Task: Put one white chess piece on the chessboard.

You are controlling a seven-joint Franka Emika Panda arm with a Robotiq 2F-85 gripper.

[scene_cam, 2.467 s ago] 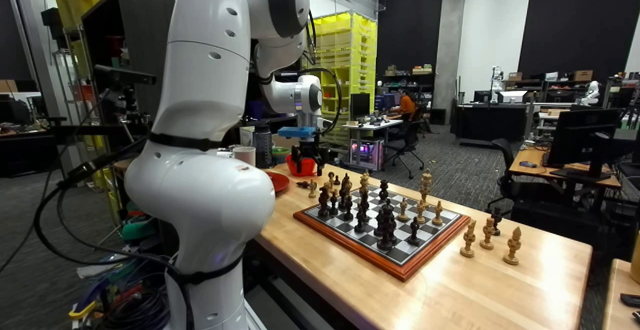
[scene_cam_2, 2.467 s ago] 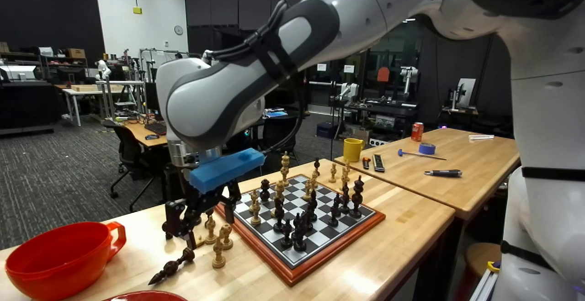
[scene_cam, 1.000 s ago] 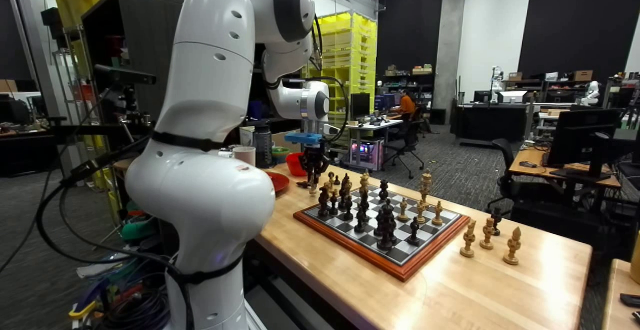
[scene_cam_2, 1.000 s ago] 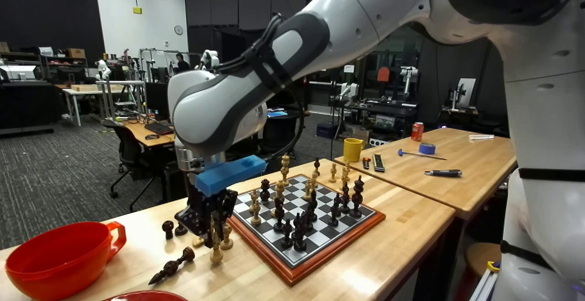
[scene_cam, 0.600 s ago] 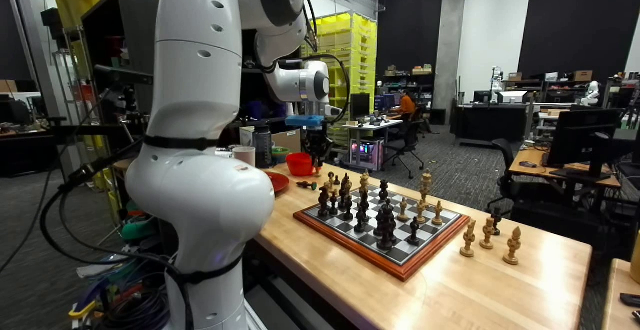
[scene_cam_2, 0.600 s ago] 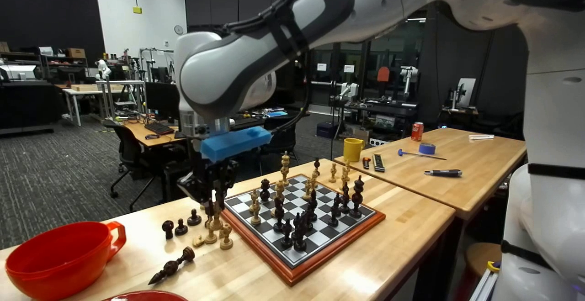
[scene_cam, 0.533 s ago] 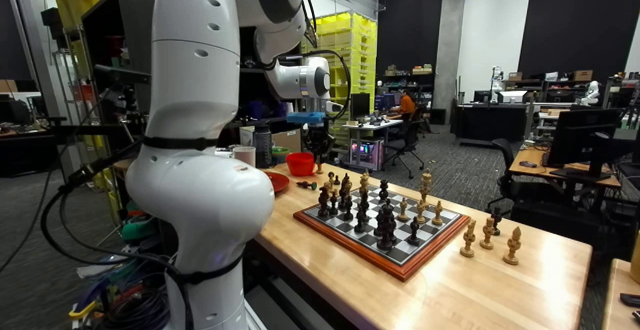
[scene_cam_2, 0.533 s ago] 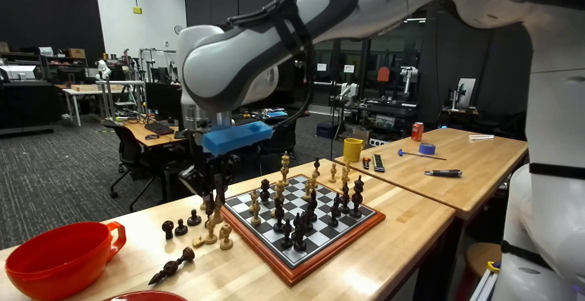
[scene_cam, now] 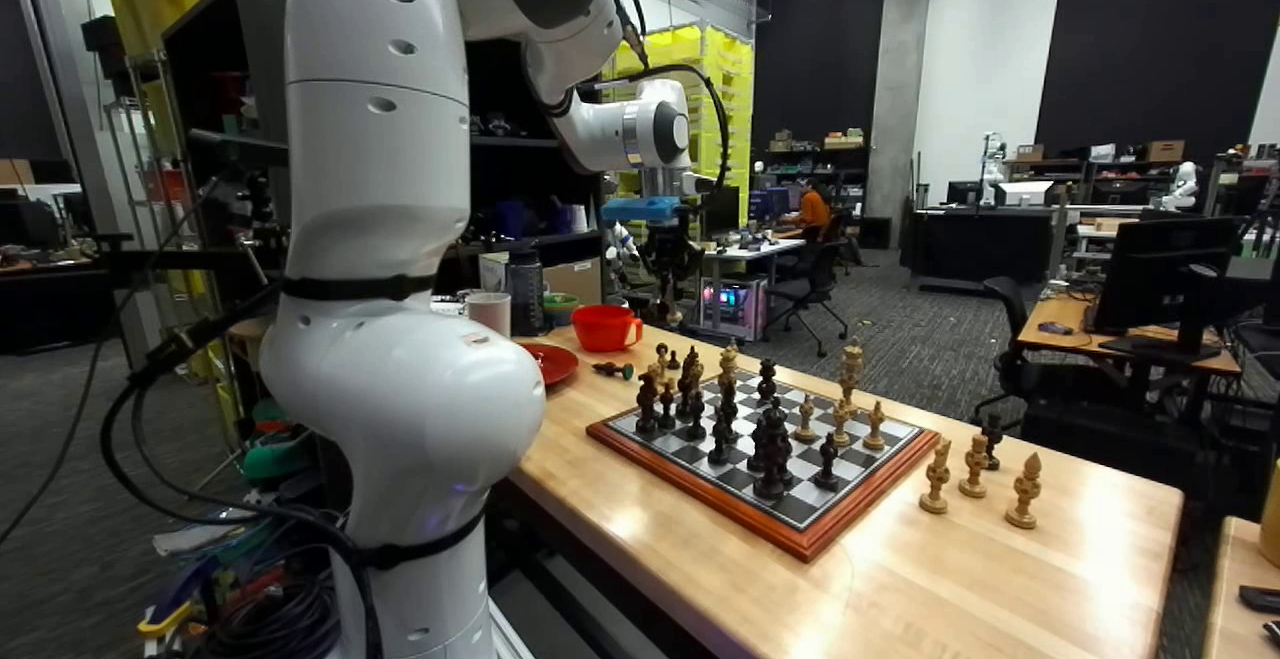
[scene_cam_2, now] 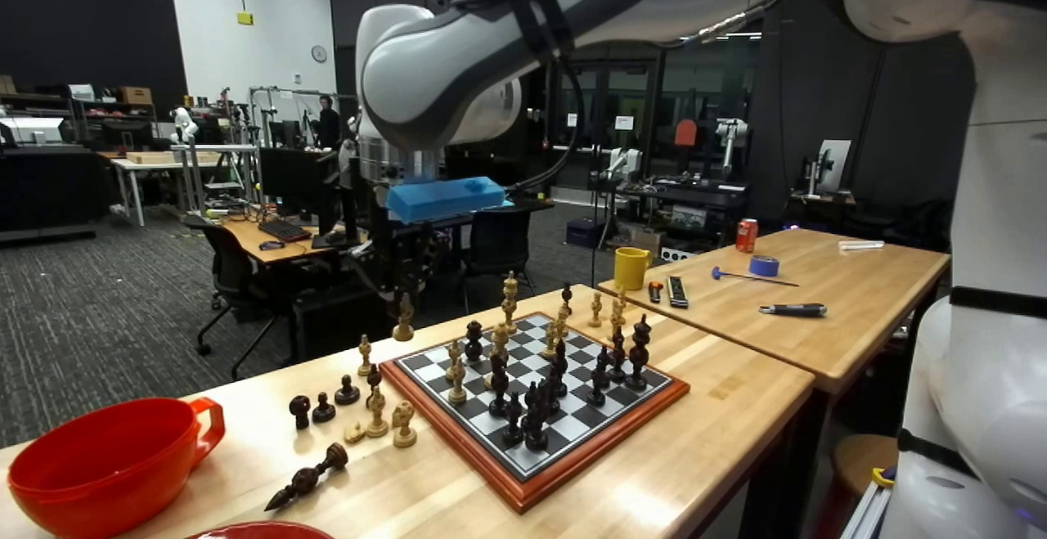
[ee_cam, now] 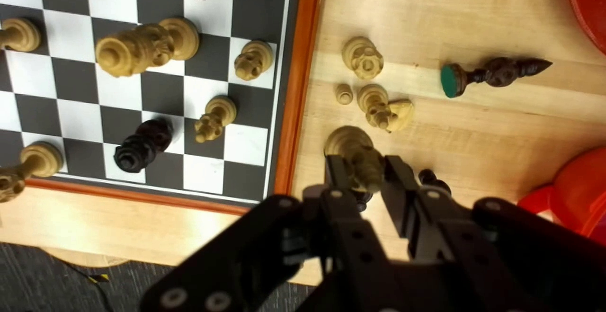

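My gripper [ee_cam: 363, 167] is shut on a white chess piece [ee_cam: 349, 140], light wooden in colour, which hangs base down between the fingertips. In an exterior view the held white piece [scene_cam_2: 403, 325] is in the air above the table, just off the far left corner of the chessboard [scene_cam_2: 605, 437]. Dark and light pieces stand on the board's chequered squares. From the wrist, the chessboard's reddish frame [ee_cam: 294, 113] runs to the left of the gripper. In an exterior view the gripper [scene_cam: 667, 304] is beyond the board's far end, and its held piece is hard to make out.
Several loose pieces stand beside the board, among them a light piece [scene_cam_2: 404, 426]. A dark piece [scene_cam_2: 307, 478] lies on its side near a red bowl [scene_cam_2: 106, 461]. A red plate [scene_cam: 552, 364] is at the table edge. More loose pieces, including a light one [scene_cam: 1025, 494], stand at the board's opposite side.
My gripper came down open over the loose pieces and shut on a light one. It has since lifted that piece off the table and moved up and toward the board.
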